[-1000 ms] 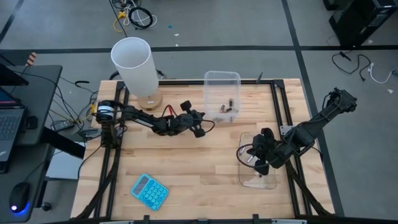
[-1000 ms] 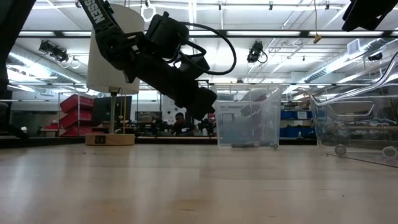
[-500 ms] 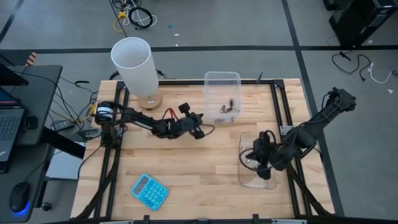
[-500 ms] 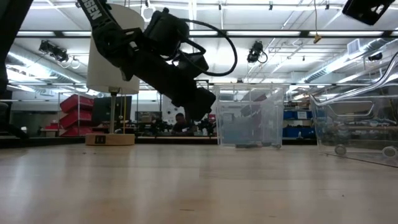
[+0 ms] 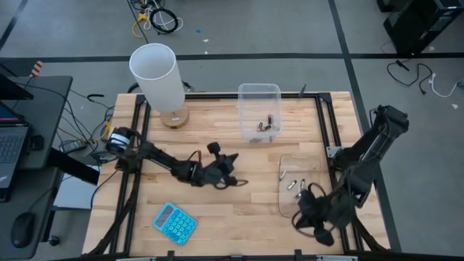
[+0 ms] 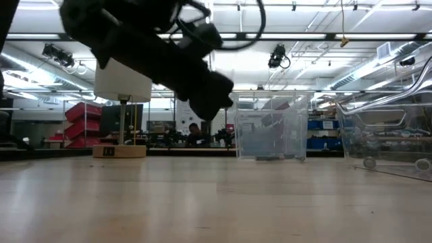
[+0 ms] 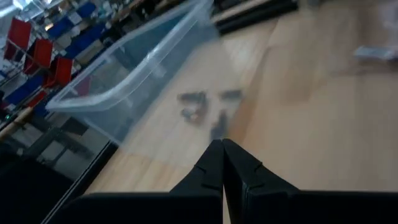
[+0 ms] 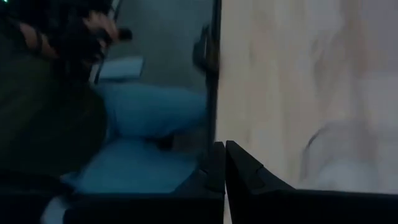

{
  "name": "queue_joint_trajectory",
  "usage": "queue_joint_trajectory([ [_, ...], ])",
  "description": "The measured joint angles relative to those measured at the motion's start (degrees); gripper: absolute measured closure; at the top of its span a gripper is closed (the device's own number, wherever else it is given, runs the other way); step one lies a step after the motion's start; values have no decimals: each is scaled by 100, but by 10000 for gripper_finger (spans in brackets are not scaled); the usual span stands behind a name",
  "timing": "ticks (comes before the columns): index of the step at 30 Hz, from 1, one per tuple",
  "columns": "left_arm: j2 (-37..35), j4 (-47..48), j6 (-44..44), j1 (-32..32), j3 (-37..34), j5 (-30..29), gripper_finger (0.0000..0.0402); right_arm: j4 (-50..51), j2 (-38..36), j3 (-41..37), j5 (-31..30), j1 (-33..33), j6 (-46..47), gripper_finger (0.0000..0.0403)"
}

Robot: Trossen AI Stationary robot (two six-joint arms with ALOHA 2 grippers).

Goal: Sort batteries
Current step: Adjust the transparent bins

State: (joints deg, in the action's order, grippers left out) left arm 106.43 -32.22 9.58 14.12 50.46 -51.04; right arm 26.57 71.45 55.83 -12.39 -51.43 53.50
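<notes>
While both grippers' jaws sit closed, empty, batteries (image 5: pixel 265 126) lie flat in rear tub (image 5: pixel 259 93), axes mixed.

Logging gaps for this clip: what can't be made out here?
- Batteries in the far tub: too small in the high view, blurred in the left wrist view, so types unreadable.
- Cells in the near tub: tiny specks.
- Right pincer: a dark mass from above.
- Left pincer: motion-blurred in the low view.
</notes>
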Motion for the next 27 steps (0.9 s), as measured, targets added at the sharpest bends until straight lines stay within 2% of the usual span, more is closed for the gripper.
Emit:
queue_joint_trajectory([
  [7,0,-837,497,700,0,-700,401,9,856,0,838,-264,1768,403],
  [11,-4,-1249,850,925,0,-1120,401,13,1185,0,950,-344,2266,403],
  [19,-7,-1334,933,1102,0,-1308,401,316,1338,0,614,-317,2458,403],
  [27,-7,-1325,936,1224,0,-1781,401,1020,1312,0,515,-164,2607,403],
])
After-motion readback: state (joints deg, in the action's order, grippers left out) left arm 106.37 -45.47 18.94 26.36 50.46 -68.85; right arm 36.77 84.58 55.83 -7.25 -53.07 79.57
